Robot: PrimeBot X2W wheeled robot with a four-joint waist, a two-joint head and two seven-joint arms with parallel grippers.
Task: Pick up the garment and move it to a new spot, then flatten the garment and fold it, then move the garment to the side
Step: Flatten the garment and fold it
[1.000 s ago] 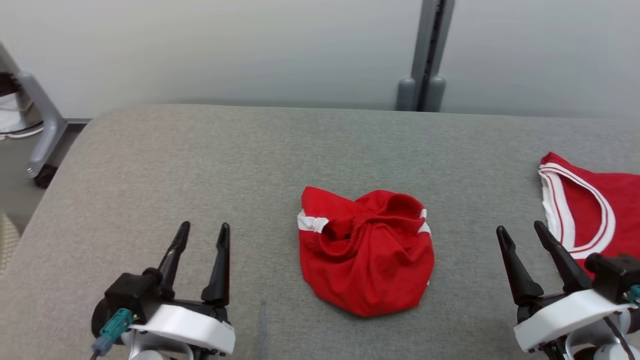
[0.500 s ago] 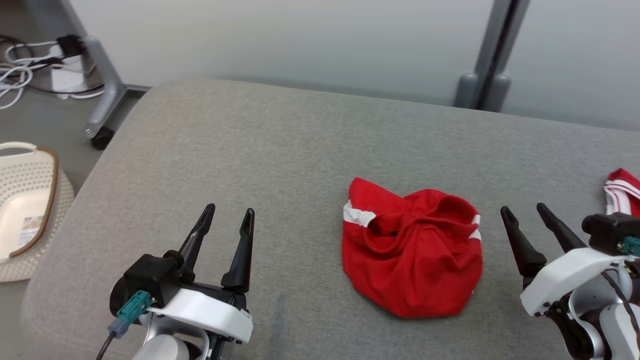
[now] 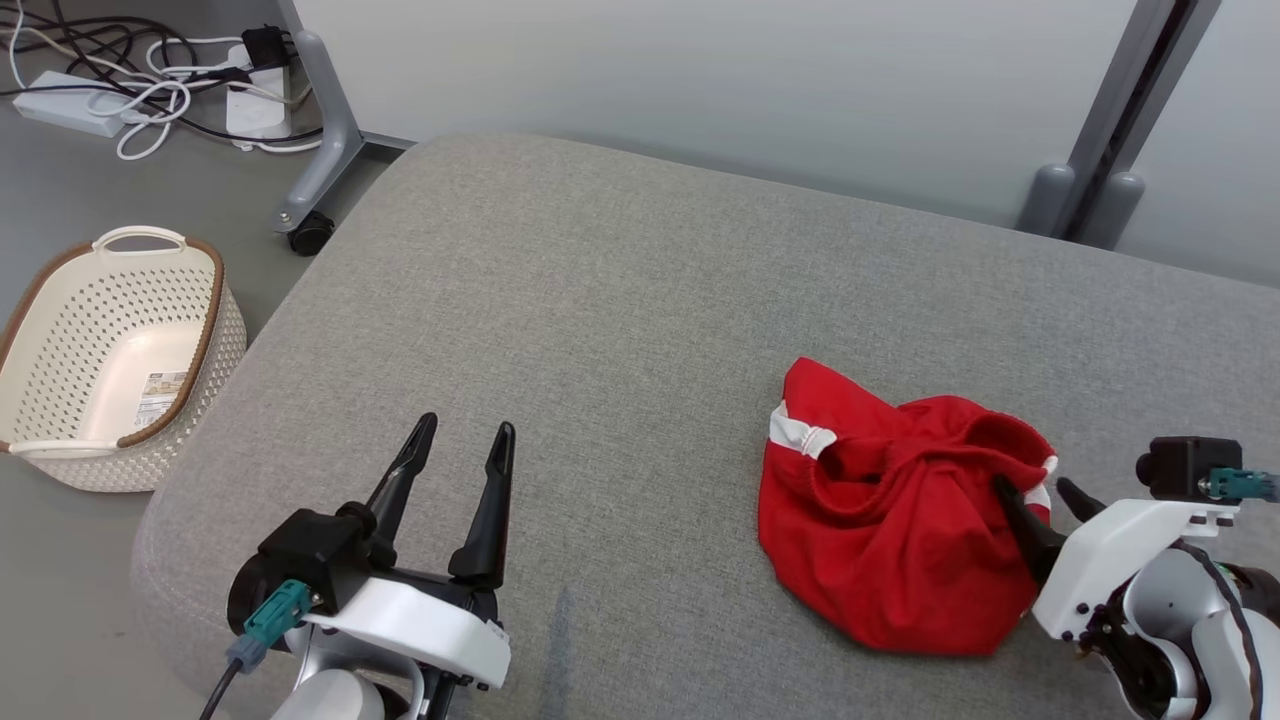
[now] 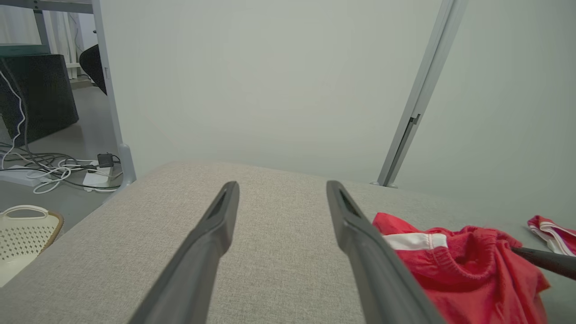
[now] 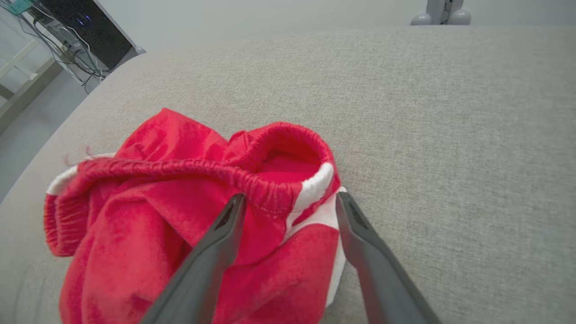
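- Red garment [image 3: 890, 540] is found bunched up on the grey cushion [image 3: 600, 300], toward the front right, elastic waistband on top.
- The right gripper [image 5: 290, 198] is spread wide, with the waistband and a white stripe caught between its 2 fingers. Nothing is pinched yet, so it's probably being lined up for the pick.
- The left gripper [image 3: 468, 424] is spread wide too, empty, parked over bare cushion well left of the garment, likely out of the way.
- Plenty of bare cushion can be seen behind and to the left for a new spot.
- The rounded left edge should be minded: a basket [image 3: 215, 300] is set on the floor just past it.
- Another red piece [image 4: 553, 231] is laid further right, so less room there.
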